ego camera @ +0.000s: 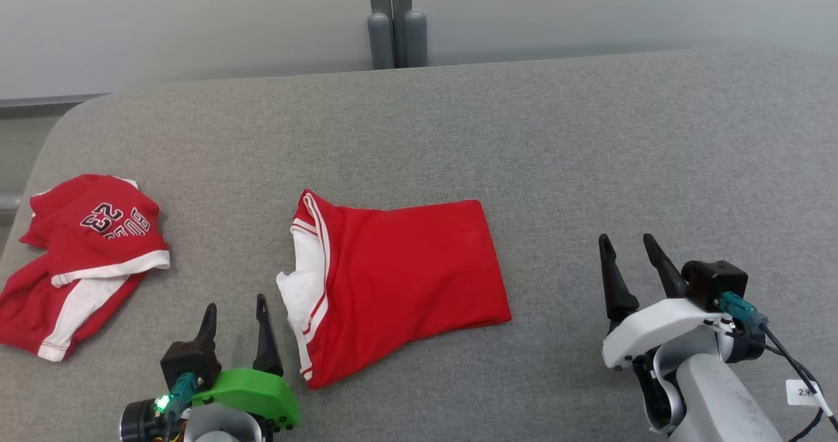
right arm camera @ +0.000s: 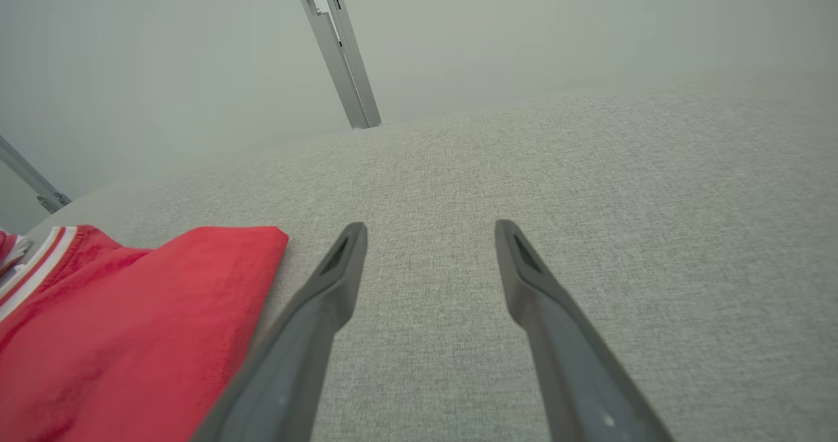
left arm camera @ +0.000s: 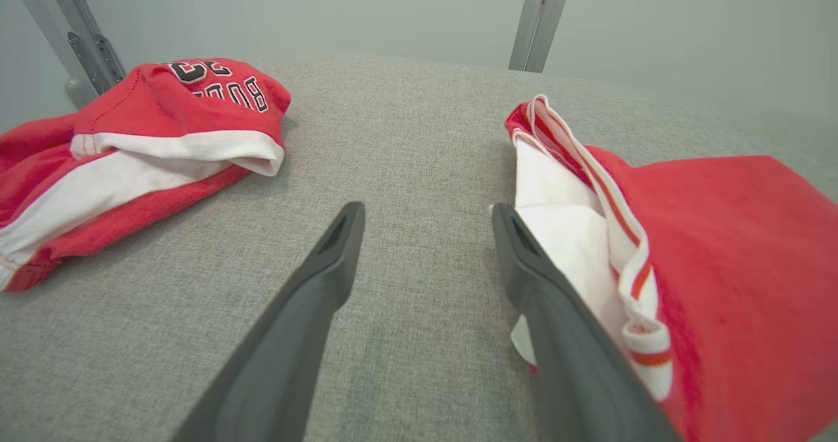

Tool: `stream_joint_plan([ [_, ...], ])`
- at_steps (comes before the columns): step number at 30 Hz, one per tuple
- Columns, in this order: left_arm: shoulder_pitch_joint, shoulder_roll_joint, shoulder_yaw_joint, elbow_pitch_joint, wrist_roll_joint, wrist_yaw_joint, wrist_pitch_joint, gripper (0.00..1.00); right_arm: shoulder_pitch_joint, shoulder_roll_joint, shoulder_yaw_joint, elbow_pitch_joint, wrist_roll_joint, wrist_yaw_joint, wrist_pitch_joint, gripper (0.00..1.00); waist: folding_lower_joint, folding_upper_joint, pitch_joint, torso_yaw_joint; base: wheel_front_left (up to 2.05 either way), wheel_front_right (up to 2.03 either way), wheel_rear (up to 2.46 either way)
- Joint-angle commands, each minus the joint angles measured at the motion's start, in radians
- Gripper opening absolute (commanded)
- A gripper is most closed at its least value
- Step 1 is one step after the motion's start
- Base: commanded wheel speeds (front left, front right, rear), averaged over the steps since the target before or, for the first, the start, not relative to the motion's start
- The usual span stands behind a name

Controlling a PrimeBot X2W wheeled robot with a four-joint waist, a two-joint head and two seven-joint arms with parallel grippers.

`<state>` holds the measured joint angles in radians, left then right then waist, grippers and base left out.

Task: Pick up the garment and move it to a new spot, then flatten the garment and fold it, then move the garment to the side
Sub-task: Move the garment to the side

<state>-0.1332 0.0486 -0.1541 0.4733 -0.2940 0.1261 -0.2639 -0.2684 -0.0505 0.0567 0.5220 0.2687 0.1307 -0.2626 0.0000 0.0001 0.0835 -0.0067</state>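
Red garment (ego camera: 399, 278), lying flat, just right of left gripper (ego camera: 236, 301)

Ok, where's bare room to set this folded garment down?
Free: grey surface right of the folded garment, around the right tool, and the far strip by the wall. Crowded: left, the left tool between it and the lettered jersey.

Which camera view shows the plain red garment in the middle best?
The head view: the whole plain red garment lies in frame, every edge visible. The left wrist view catches its white-trimmed end; the right wrist view, one red corner.
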Motion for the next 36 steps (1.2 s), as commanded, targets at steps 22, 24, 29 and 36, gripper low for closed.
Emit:
stream_joint_plan([
  [22,-0.034,0.003,-0.045,-0.027,-0.036,0.009,0.000,1.00,-0.192,-0.002,0.178,0.323,0.079,0.000,-0.002,1.00,0.0000,-0.0001,0.101,0.238,0.00,0.00,0.00],
  [24,-0.031,0.003,-0.043,-0.029,-0.034,0.010,0.000,1.00,-0.207,-0.002,0.182,0.366,0.091,0.000,-0.002,0.85,0.0000,-0.0001,0.104,0.243,0.00,0.00,0.00],
  [29,-0.022,0.003,-0.036,-0.031,-0.032,0.009,0.000,1.00,-0.216,0.000,0.215,0.426,0.140,0.000,0.002,0.00,0.0000,-0.0001,0.096,0.233,0.00,0.00,0.00],
  [36,-0.009,0.004,-0.025,-0.024,-0.004,-0.005,0.000,1.00,-0.219,-0.006,0.179,0.371,0.126,-0.001,-0.001,0.00,0.0000,-0.0001,0.069,0.148,0.00,0.00,0.00],
])
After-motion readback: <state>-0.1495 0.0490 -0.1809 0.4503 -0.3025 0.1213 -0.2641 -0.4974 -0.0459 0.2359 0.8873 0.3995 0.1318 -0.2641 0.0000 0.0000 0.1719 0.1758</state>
